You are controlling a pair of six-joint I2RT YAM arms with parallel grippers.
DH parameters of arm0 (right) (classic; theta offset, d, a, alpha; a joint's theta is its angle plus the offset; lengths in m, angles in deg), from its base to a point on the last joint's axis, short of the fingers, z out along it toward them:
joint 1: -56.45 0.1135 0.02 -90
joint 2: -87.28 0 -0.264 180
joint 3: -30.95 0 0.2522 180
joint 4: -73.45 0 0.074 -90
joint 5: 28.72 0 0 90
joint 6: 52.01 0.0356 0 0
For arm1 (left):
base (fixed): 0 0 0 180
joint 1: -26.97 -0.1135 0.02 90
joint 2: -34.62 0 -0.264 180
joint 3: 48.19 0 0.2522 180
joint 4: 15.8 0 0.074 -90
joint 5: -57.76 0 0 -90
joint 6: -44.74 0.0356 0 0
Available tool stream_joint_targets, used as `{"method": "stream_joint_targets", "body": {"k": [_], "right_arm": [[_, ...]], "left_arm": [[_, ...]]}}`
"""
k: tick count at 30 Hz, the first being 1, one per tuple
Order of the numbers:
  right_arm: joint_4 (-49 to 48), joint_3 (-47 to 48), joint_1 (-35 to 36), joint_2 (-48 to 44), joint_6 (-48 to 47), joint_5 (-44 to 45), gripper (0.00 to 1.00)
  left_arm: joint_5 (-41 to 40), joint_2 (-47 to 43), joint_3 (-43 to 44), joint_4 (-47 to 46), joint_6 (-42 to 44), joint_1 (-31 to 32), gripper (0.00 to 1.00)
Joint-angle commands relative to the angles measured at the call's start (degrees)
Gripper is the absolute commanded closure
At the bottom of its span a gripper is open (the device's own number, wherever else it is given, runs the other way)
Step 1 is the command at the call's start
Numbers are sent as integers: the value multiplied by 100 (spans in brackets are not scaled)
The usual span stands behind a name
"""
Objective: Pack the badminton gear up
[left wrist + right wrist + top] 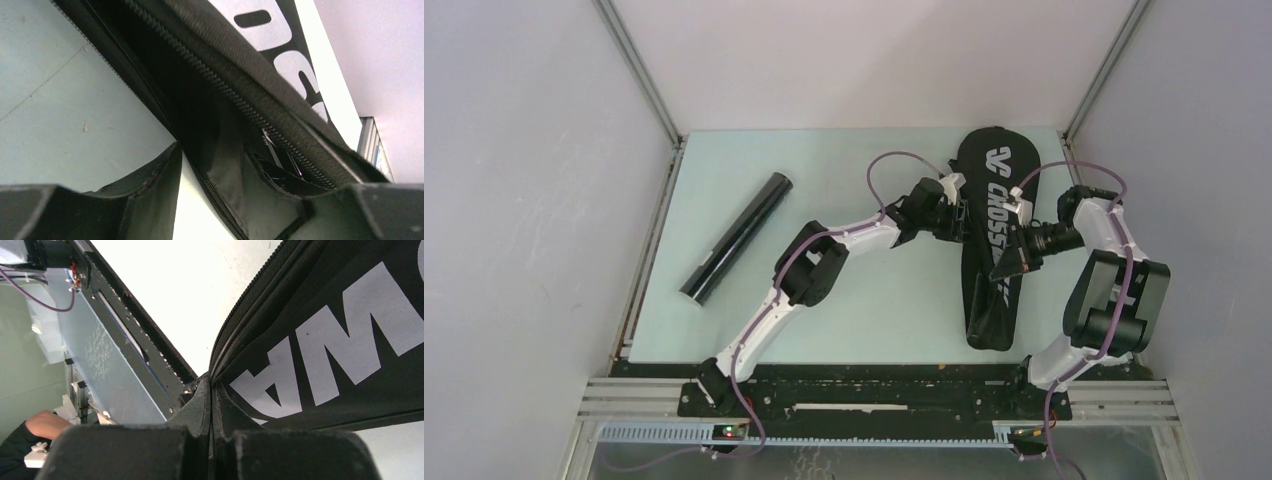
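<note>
Entry: bag (989,215) on counter (874,310). Tube (736,238) well left of bag, unpacked. My left fingers (145,195) parted astride bag's open edge; right fingers (200,405) clenched on bag's right rim. Risk: my pull drags bag, snagging the opening.

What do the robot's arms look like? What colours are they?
The left arm and the right arm are both made of white tube-shaped links with chunky black joints. A thin purple cable loops along each one. The left tool and the right tool are black, each with two flat fingers.
</note>
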Motion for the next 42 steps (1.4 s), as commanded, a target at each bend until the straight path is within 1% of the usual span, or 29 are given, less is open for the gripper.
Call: {"method": "stream_joint_targets", "body": {"k": [1,4,7,12,14,15,19,22,26,29,31,36,38,42], "right_arm": [[418,381,-154,98,-222,-553,100],[331,397,-202,94,-128,-505,100],[241,393,-212,71,-35,-465,100],[97,393,-214,75,141,-325,100],[-65,395,-214,60,368,-209,100],[-166,395,-221,31,486,-131,100],[-694,393,-223,-151,1072,190,100],[-1188,286,-187,-336,1523,450,100],[-1776,30,186,-540,1836,776,100],[-1915,-15,574,-501,1927,750,97],[-2019,-12,857,-431,1996,862,96],[-2343,1,1387,-294,2142,1144,94],[-2395,41,1530,-262,2143,1234,93],[-2390,81,1606,-306,2098,1307,88]], "left_arm": [[304,53,-49,-415,-162,53,51],[408,-5,-208,-509,-249,54,54],[486,-83,-351,-635,-295,67,62],[628,-180,-341,-625,-279,43,85],[699,-274,-340,-512,-241,-19,98],[727,-342,-356,-401,-186,-57,99],[641,-810,-581,263,332,-188,100],[366,-1272,-794,1032,887,-283,100],[71,-2131,-1400,1485,1621,-406,100],[-68,-2672,-1703,1788,2163,-472,100],[-153,-2996,-1924,1928,2371,-498,100],[-365,-3687,-2541,1957,2343,-533,100],[-429,-3816,-2676,1968,2281,-529,100],[-570,-3995,-2850,2009,2274,-538,100]]}}
